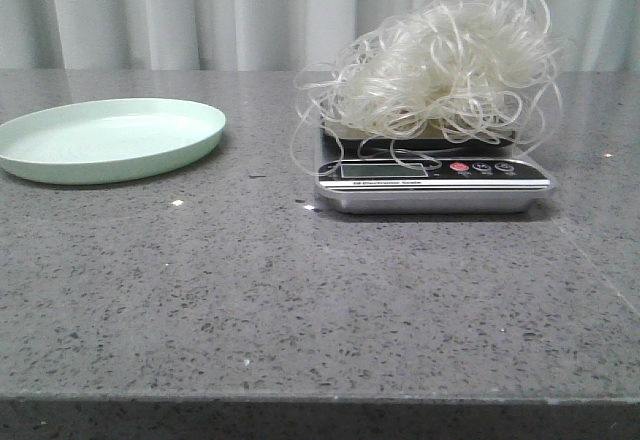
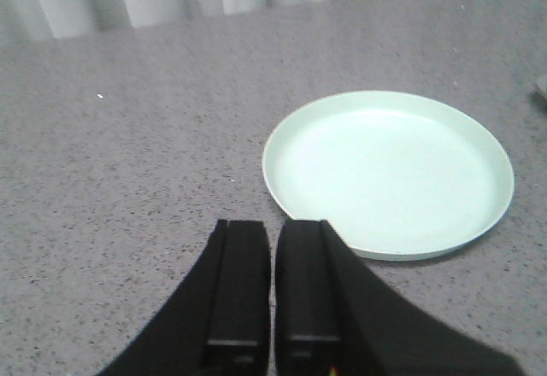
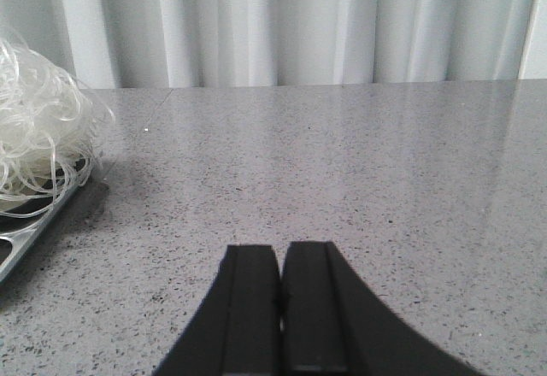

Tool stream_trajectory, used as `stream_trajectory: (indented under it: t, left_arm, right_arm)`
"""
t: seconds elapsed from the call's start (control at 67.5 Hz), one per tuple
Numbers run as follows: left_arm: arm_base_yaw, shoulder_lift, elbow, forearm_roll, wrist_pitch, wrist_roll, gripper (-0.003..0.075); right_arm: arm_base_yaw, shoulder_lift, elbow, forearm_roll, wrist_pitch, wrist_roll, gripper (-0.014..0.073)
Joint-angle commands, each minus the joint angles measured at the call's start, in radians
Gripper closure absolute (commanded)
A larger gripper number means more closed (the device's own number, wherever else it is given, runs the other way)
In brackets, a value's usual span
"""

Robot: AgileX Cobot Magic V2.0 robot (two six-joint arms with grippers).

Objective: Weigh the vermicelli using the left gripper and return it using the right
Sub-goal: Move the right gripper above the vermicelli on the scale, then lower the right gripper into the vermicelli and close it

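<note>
1. The left gripper (image 2: 273, 286) is closed and empty, just short of the plate (image 2: 389, 173).
2. The right gripper (image 3: 282, 303) is closed, holding nothing.
3. The noodles (image 1: 445, 60) sit heaped on the scale (image 1: 433, 175), off to the right gripper's left on the table (image 1: 300, 290).

Grey speckled table (image 1: 300, 300), pale green plate (image 1: 105, 138), kitchen scale (image 1: 432, 182)

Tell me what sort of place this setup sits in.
Probably a staged kitchen-style test bench: a grey speckled stone countertop, a digital kitchen scale holding vermicelli, a pale green plate, and a plain white curtain behind.
</note>
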Motion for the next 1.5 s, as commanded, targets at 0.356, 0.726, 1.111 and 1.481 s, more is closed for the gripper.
stream_trajectory:
  t: [0.356,0.726,1.111,1.481]
  left_arm:
    - [0.004,-0.213,0.127,-0.021,-0.221,-0.01,0.0583]
    - [0.004,-0.213,0.127,-0.021,-0.225,-0.01,0.0583]
    - [0.004,-0.213,0.127,-0.021,-0.26,-0.01,0.0584]
    - [0.004,-0.213,0.127,-0.021,-0.265,-0.01,0.0584]
  right_arm:
    - [-0.006,0.016,-0.144,0.097,-0.078,-0.007,0.0442]
    - [0.002,0.431,-0.588,0.097,0.1,-0.007,0.0442]
    - [0.201,0.9,-1.146,0.097,0.408,-0.021,0.0221]
    - [0.253,1.268,-1.392,0.271,0.643,-0.025,-0.001]
